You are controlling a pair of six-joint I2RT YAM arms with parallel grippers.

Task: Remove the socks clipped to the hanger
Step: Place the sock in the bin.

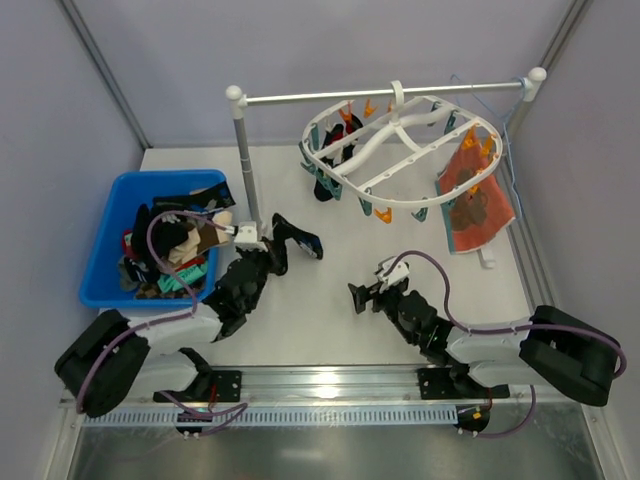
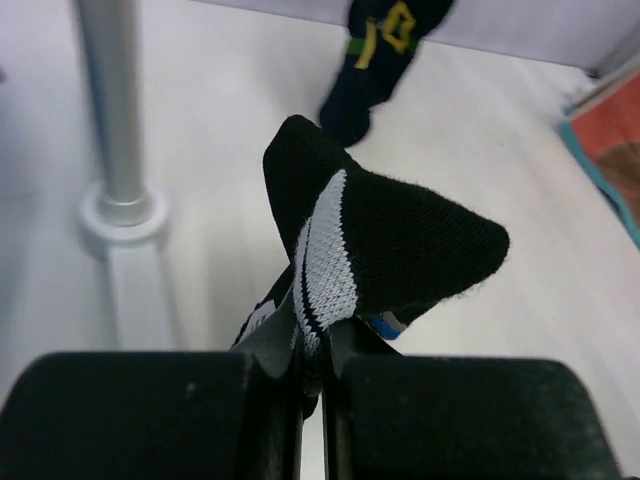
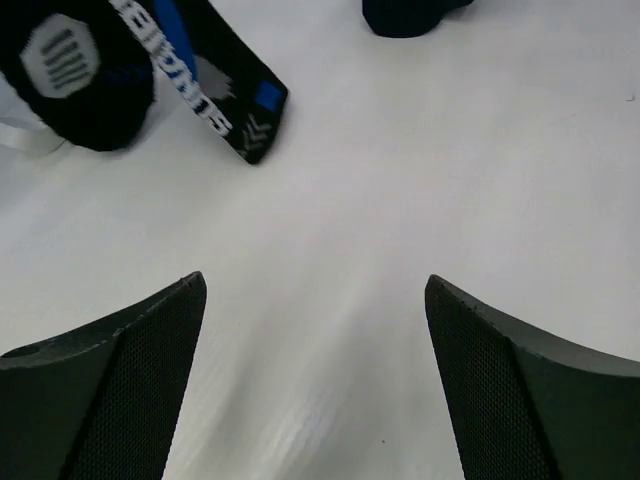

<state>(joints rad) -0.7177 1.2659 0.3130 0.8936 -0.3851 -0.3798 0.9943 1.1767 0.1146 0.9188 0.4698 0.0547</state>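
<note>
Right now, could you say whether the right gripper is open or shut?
Open: the right gripper shows both fingers wide apart, nothing between them.

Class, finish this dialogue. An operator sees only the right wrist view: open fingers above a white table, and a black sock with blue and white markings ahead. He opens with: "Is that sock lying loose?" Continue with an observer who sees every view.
Observer: No. The left gripper is shut on that black sock, near the rail stand's post.
Operator: Is anything left to unclip?
Observer: Yes. Dark socks hang at the left end of the white hanger.
Operator: Are there socks elsewhere?
Observer: Yes. A heap of socks lies in a blue bin, left of that post.
</note>
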